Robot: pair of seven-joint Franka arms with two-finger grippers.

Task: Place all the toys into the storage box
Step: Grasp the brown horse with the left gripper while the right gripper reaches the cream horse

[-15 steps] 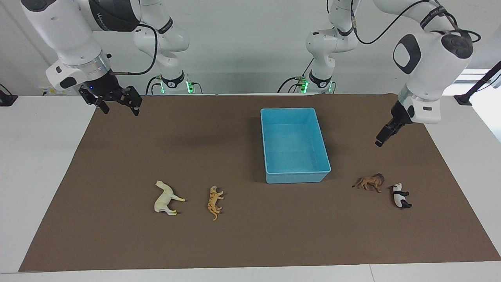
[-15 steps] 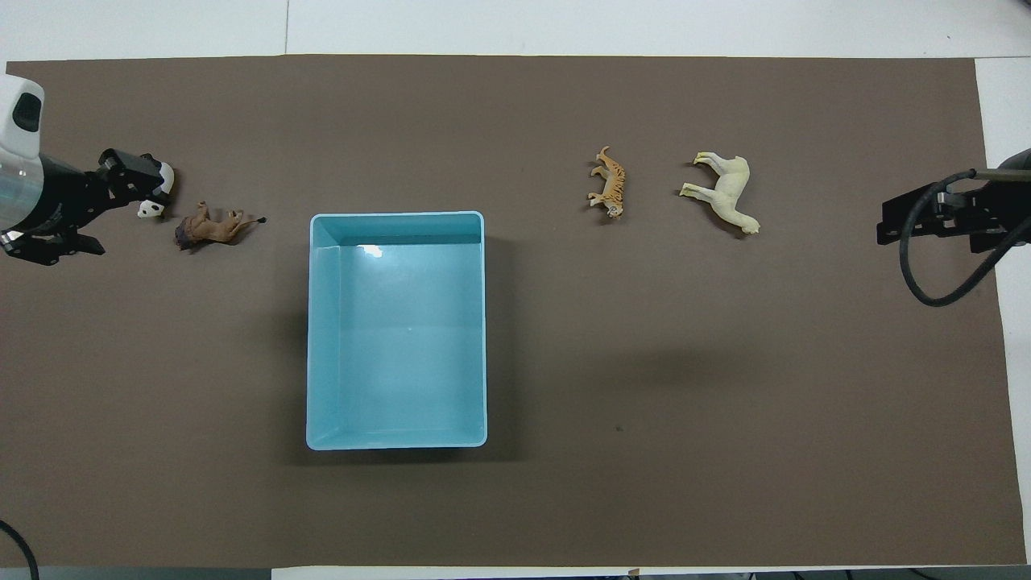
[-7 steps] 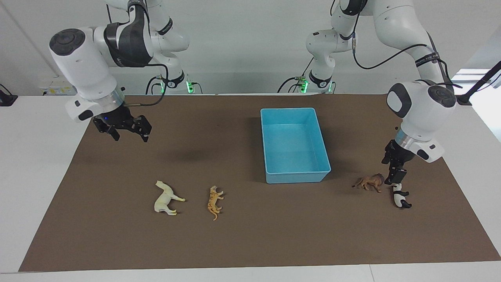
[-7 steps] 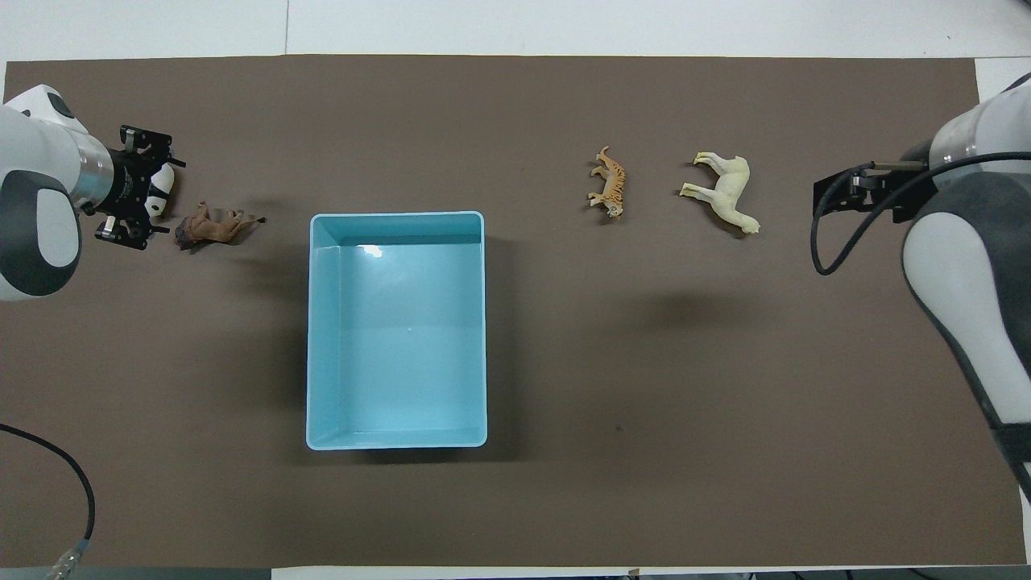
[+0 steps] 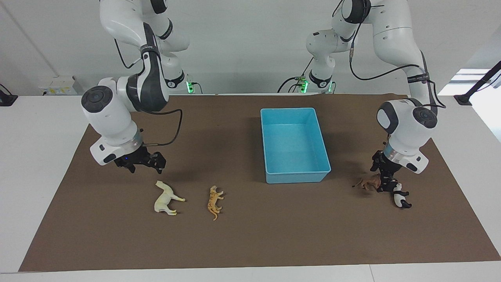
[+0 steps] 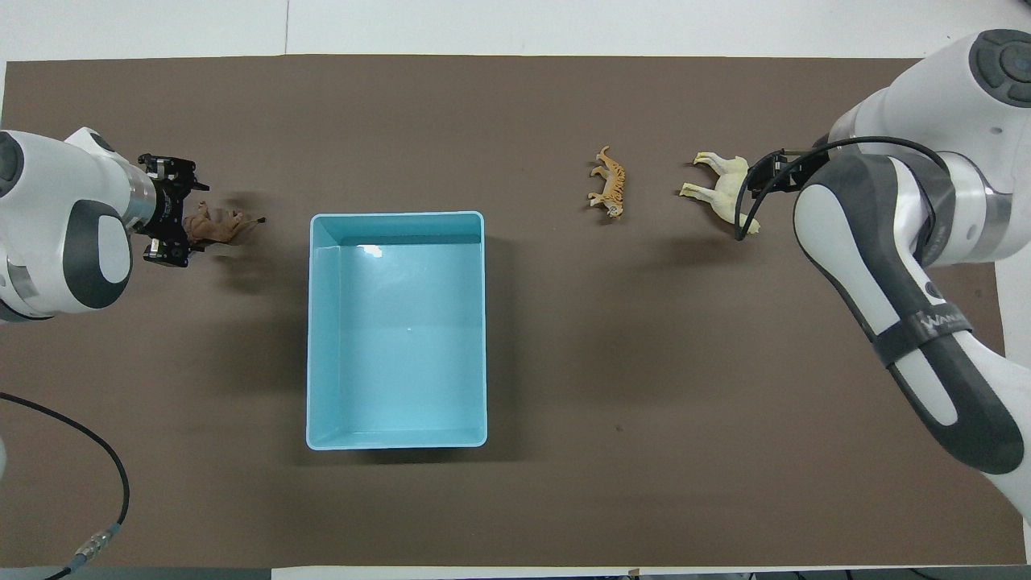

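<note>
The light blue storage box (image 5: pixel 297 177) stands empty on the mat, also in the overhead view (image 6: pixel 322 338). The brown lion (image 5: pixel 367 183) (image 6: pixel 219 228) and the panda (image 5: pixel 400 199) lie toward the left arm's end. My left gripper (image 5: pixel 381 181) (image 6: pixel 185 214) is open and low around the lion's head. The left arm hides the panda in the overhead view. The cream horse (image 5: pixel 165 199) (image 6: pixel 725 193) and the orange tiger (image 5: pixel 214 201) (image 6: pixel 609 183) lie toward the right arm's end. My right gripper (image 5: pixel 145 169) (image 6: pixel 763 173) is open, well above the mat beside the horse.
A brown mat (image 5: pixel 250 235) covers most of the white table (image 5: pixel 35 156). A black clamp (image 5: pixel 6 98) sits at the table's edge by the right arm's end. A loose cable (image 6: pixel 89 459) hangs near the left arm.
Both arms have come down. The left gripper moved from above the panda to around the lion's head. The right gripper moved toward the horse. No toy has moved.
</note>
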